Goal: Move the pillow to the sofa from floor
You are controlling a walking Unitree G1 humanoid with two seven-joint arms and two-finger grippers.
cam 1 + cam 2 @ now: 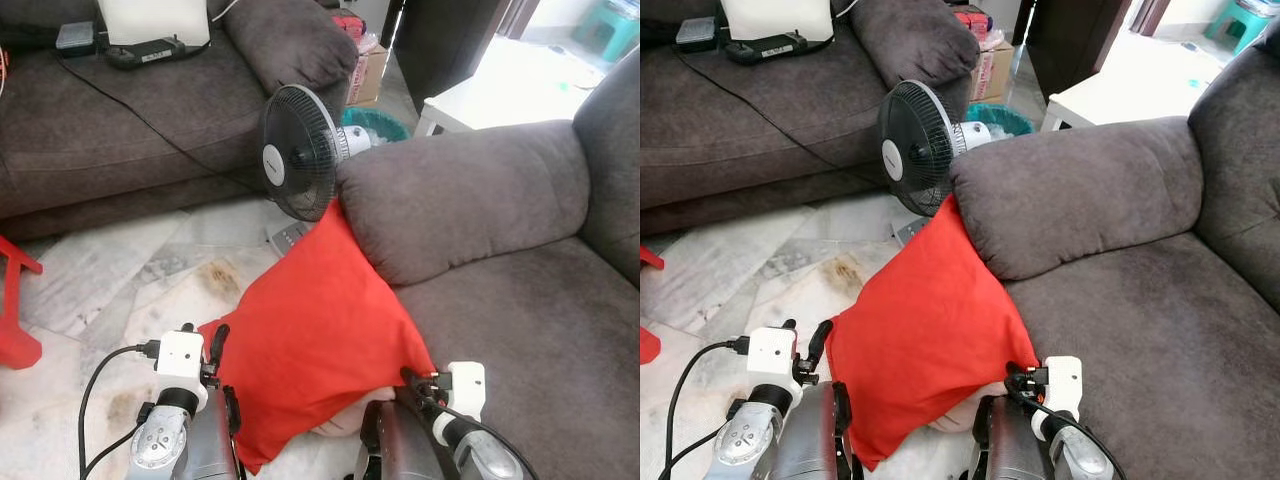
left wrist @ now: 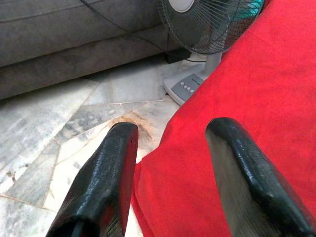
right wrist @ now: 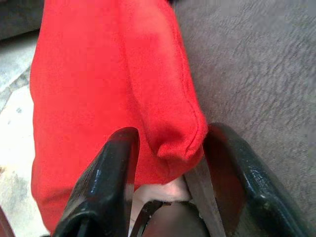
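A red pillow (image 1: pixel 310 320) stands tilted on the marble floor, its top leaning against the armrest (image 1: pixel 450 200) of the grey sofa (image 1: pixel 520 330). My left gripper (image 1: pixel 203 335) is at the pillow's lower left corner. In the left wrist view this left gripper (image 2: pixel 170 133) is open, one finger over the floor and the other over the red fabric (image 2: pixel 256 89). My right gripper (image 1: pixel 412 382) is at the pillow's lower right corner, beside the sofa seat. In the right wrist view the right gripper (image 3: pixel 170 143) is open with the pillow corner (image 3: pixel 173 138) between its fingers.
A black standing fan (image 1: pixel 300 150) stands just behind the pillow, close to the armrest. A second grey sofa (image 1: pixel 120 120) carrying devices and a cable runs along the back left. A red stool (image 1: pixel 15 300) is at the left edge, and a white table (image 1: pixel 500 95) is behind the armrest.
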